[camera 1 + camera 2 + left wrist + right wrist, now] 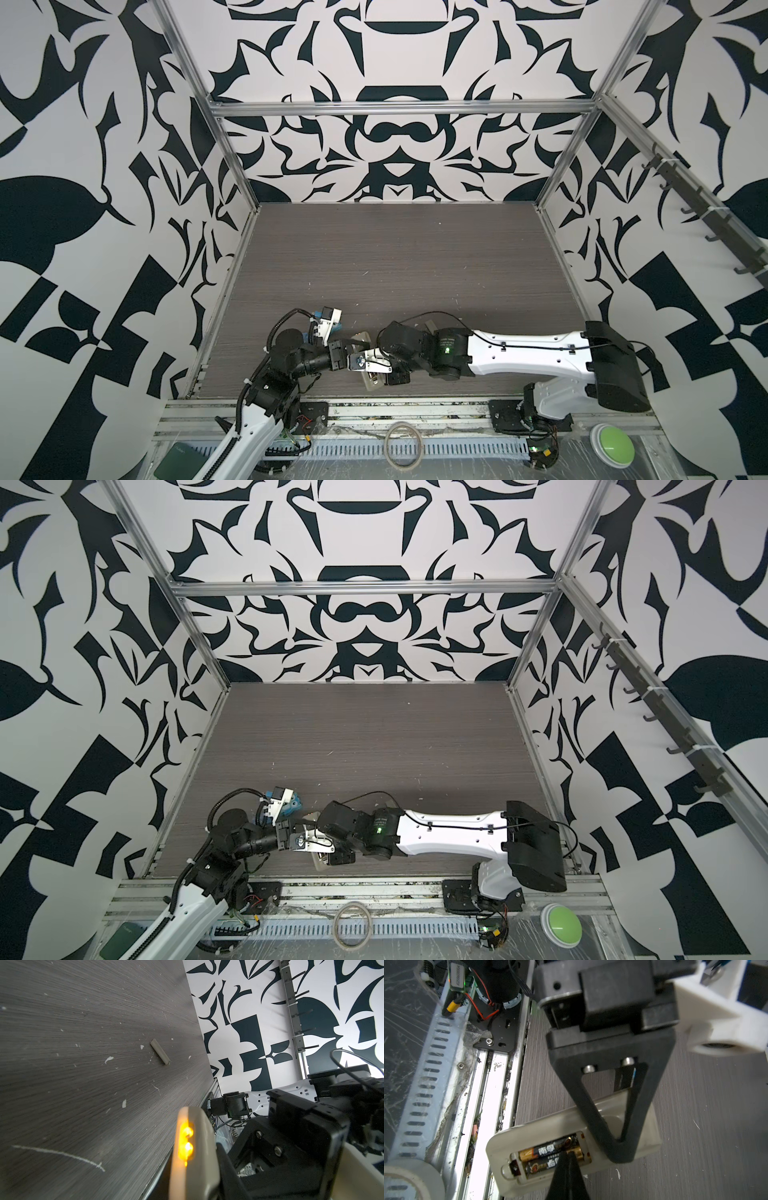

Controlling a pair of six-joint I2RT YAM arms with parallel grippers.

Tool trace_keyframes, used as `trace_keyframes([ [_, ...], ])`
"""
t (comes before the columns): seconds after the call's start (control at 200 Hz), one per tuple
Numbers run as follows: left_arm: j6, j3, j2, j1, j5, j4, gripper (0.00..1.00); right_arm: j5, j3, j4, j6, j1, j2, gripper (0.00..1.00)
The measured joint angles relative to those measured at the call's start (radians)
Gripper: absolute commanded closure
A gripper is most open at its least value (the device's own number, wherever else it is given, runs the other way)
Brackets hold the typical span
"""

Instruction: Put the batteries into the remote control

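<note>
The remote control (546, 1126) is held back up in the air near the table's front edge, its battery bay open. Two batteries sit side by side in the bay, one (550, 1148) further in and one (542, 1164) nearer the remote's edge. My right gripper (568, 1154) is shut, and its tips press on the nearer battery. My left gripper (358, 347) is shut on the remote control, with one black finger (591, 1105) across its back. In the left wrist view the remote (199, 1147) shows edge-on with an orange glow. In both top views only beige ends of the remote (362, 336) (309, 814) show under the grippers.
An off-white slab (159, 1054) lies flat on the table beyond the remote. A blue toy (334, 326) sits by the left wrist. The front rail carries a tape roll (404, 446) and a green button (612, 444). White scraps dot the wood.
</note>
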Motion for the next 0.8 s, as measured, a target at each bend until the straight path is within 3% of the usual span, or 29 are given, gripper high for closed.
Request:
trace_keyframes([
  [0.8, 0.042, 0.0, 0.013, 0.008, -0.103, -0.055, 1.0, 0.106, 0.061, -0.015, 0.002, 0.005, 0.113, 1.0],
])
